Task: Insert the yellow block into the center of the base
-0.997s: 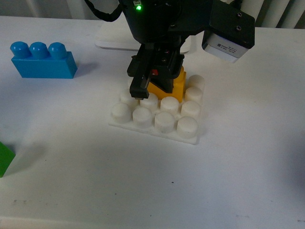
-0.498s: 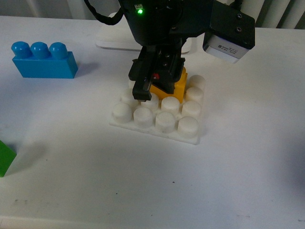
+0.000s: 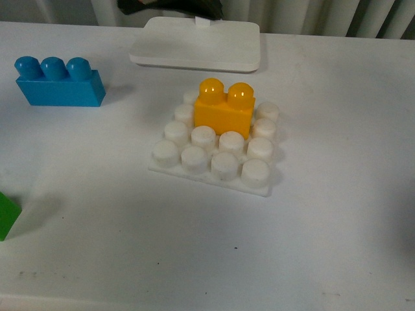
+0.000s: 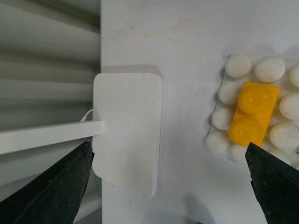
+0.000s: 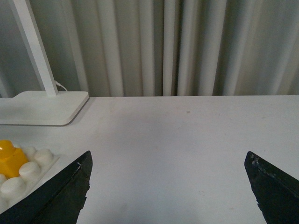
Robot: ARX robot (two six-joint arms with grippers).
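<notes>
The yellow block (image 3: 224, 109), with two rounded studs, stands upright on the white studded base (image 3: 214, 170), in its far middle rows. It also shows in the left wrist view (image 4: 252, 113) on the base (image 4: 221, 140), and at the edge of the right wrist view (image 5: 9, 157) on the base (image 5: 36, 163). My left gripper (image 4: 170, 186) is open and empty, high above the table between the lamp stand and the base. My right gripper (image 5: 168, 186) is open and empty over bare table, off to the side of the base. Only part of the left gripper shows at the top edge of the front view.
A blue three-stud brick (image 3: 58, 81) lies at the far left. A white lamp stand (image 3: 198, 44) sits behind the base, with its pole visible in the left wrist view (image 4: 46, 135) and the right wrist view (image 5: 35, 46). A green block corner (image 3: 6, 217) shows at the left edge. Curtains hang behind the table.
The arm that covered the yellow block has let go and risen to the top edge of the front view. The yellow block stays on the base.
</notes>
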